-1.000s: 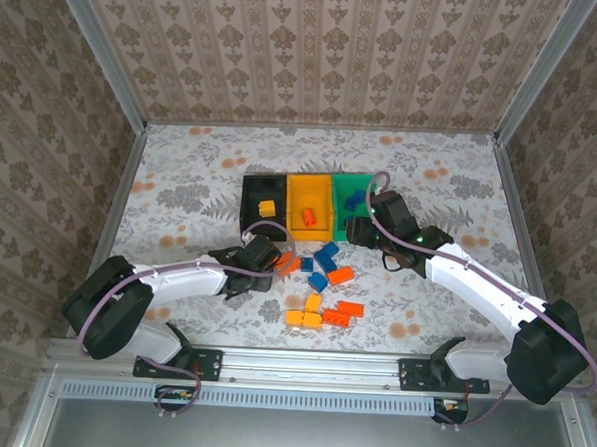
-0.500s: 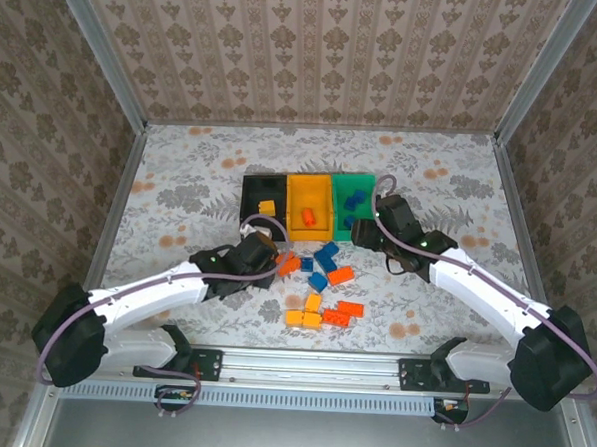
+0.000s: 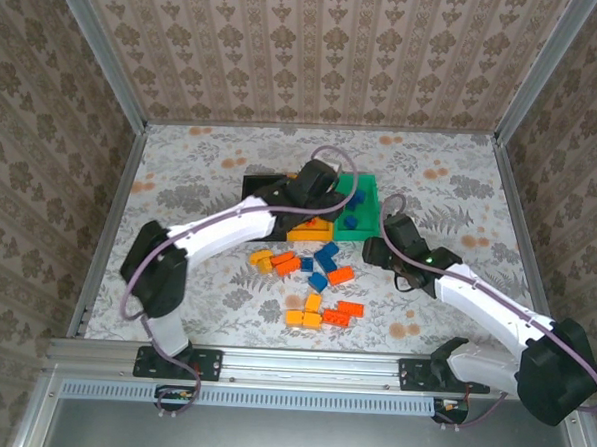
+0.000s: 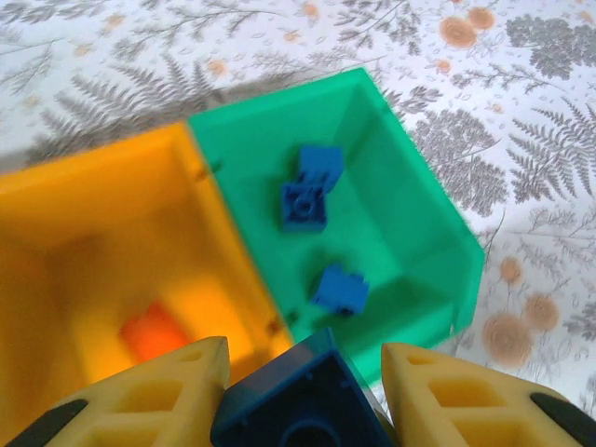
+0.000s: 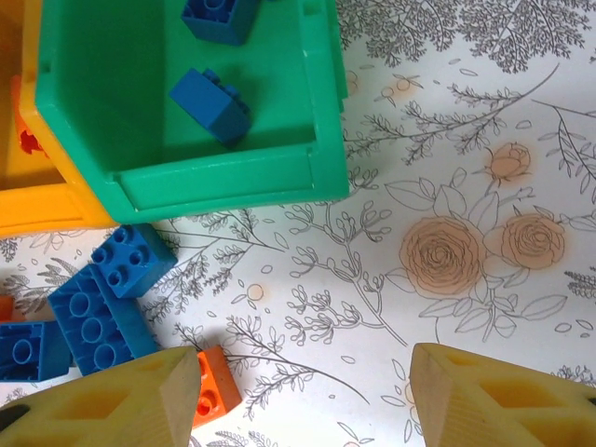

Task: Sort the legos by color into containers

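My left gripper [image 4: 305, 377] is shut on a dark blue lego [image 4: 303, 400] and hangs over the seam between the orange-yellow bin [image 4: 84, 214] and the green bin [image 4: 410, 223]. Blue legos [image 4: 307, 191] lie in the green bin, and a red-orange one [image 4: 154, 331] lies in the orange-yellow bin. From above, the left gripper [image 3: 328, 190] covers part of the bins, with the black bin [image 3: 260, 186] to its left. My right gripper [image 5: 307, 400] is open above bare tablecloth, just off the green bin's [image 5: 214, 182] near corner. A red-orange lego [image 5: 214, 391] lies by its left finger.
Loose legos lie on the table in front of the bins: blue ones [image 3: 325, 257], red-orange ones [image 3: 341, 275] and yellow-orange ones [image 3: 262, 259], with another cluster [image 3: 319, 313] nearer the bases. Patterned walls enclose the table on three sides.
My left arm has swung from the pile of loose legos up and right to above the bins, carrying the blue lego. My right gripper has drawn back a little from the green bin.
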`<state>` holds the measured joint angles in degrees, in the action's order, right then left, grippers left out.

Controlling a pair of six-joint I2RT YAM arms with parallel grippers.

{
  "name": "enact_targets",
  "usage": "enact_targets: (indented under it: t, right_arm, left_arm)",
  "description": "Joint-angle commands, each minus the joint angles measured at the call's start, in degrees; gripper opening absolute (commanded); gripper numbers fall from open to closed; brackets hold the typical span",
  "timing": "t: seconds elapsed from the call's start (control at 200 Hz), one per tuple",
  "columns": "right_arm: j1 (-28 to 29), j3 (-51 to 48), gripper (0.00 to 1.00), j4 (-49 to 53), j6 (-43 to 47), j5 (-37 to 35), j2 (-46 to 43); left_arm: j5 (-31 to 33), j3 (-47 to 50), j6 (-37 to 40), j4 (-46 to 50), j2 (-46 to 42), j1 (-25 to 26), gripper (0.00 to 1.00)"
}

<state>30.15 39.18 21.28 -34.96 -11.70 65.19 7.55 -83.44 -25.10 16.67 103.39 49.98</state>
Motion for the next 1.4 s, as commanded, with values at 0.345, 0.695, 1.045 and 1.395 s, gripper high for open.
enact_targets:
  t: [0.345,0.695,1.045,1.395]
  right_arm:
    - [-0.5,-1.4,0.65,1.6,-0.5,-1.1,-3.0]
    - [-0.3,-1.8,0.66,0.7,2.3,4.0,-1.9]
    - [7.3,-2.8,0.68,-0.2,4.9,9.5,4.0]
    - [14.7,3.0,0.78,-3.0,6.1,4.3,18.1]
  left_arm:
    - [-6.4,-27.6,3.6,8.1,21.6,-1.5,0.63]
    - [-7.6,-12.2,0.2,0.0,6.7,-1.4,0.92]
    - [-1.3,20.6,-4.1,-5.7,-20.3,2.8,1.00]
    - [6.8,41.7,-11.9,-2.3,-40.0,4.4,1.00]
